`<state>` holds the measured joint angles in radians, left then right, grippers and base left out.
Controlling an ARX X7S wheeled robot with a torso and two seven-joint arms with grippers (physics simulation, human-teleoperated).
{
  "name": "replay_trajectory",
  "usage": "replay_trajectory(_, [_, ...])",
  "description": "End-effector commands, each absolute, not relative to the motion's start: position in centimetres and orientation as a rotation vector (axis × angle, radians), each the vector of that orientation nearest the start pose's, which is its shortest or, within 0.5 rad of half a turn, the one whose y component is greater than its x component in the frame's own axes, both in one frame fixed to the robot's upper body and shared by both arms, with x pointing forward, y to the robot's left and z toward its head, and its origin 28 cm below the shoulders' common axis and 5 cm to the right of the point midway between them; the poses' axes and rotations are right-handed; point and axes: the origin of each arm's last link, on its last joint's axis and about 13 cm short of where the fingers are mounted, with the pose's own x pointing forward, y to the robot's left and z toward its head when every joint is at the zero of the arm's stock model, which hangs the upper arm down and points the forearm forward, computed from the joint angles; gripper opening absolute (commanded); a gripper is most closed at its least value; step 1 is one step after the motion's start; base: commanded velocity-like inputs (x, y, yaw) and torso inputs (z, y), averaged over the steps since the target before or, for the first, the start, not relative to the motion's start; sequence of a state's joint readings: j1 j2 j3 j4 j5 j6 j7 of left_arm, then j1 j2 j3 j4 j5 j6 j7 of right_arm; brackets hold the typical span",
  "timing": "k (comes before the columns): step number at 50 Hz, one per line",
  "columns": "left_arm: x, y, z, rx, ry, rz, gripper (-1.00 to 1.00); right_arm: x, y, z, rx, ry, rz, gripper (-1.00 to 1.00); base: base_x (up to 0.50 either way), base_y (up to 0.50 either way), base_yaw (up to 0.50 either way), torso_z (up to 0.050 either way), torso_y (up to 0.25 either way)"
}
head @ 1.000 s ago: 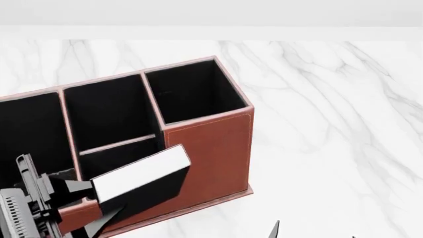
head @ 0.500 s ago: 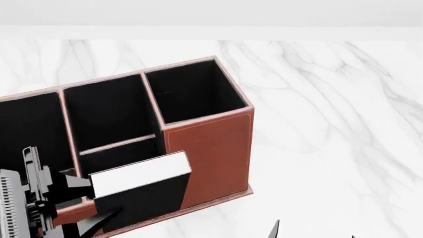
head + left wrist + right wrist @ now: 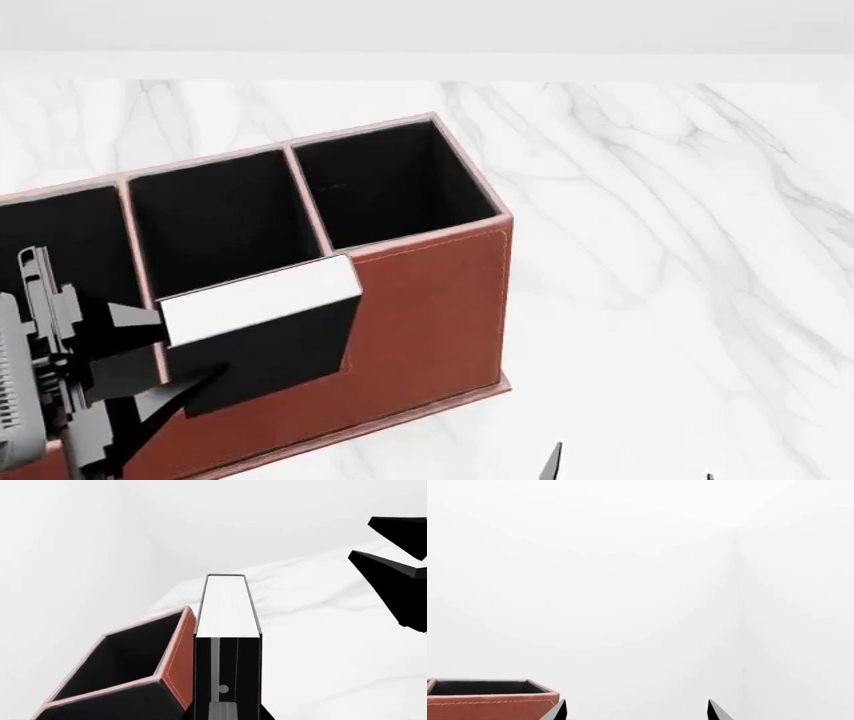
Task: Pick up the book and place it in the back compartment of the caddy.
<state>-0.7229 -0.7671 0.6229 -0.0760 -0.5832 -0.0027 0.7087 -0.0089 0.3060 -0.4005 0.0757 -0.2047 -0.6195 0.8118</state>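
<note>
Left gripper (image 3: 167, 345) clamps the book (image 3: 260, 325) by its black covers, white page edges up, no writing legible on it. Just past the fingers sits the caddy (image 3: 427, 300), whose visible black-lined cells hold nothing; the book hangs over its middle section. Right gripper (image 3: 627, 468) shows only two separated fingertips, spread apart, well clear of the book.

Caddy (image 3: 427, 300): left end cut off by head view's edge. Low middle cell: hidden behind book (image 3: 260, 325). Right gripper (image 3: 635, 715): only two fingertips visible; body out of frame.
</note>
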Motion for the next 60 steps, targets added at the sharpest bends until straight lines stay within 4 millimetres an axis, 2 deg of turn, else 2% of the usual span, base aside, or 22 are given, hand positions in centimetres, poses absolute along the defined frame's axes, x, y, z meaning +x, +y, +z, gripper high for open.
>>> replay_trajectory(1, [32.8, 30.8, 18.2, 0.417, -0.187, -0.998, -1.0, 19.0, -8.7, 2.2, -0.147, -0.593, -0.238, 1.0, 0.0, 0.0, 0.0, 0.0, 0.0])
replay_trajectory(25, [34.2, 31.7, 18.9, 0.457, -0.202, -0.982, -1.0, 19.1, -8.7, 2.2, -0.149, -0.591, -0.238, 1.0, 0.0, 0.0, 0.0, 0.0, 0.001])
replay_trajectory(44, [36.2, 31.9, 17.4, 0.449, -0.165, -0.961, -1.0, 19.1, -8.7, 2.2, -0.147, -0.588, -0.239, 1.0, 0.0, 0.0, 0.0, 0.0, 0.001])
replay_trajectory(60, [36.7, 32.6, 16.9, 0.435, -0.164, -0.927, -1.0, 19.2, -8.7, 2.1, -0.149, -0.587, -0.24, 1.0, 0.0, 0.0, 0.0, 0.001, 0.002])
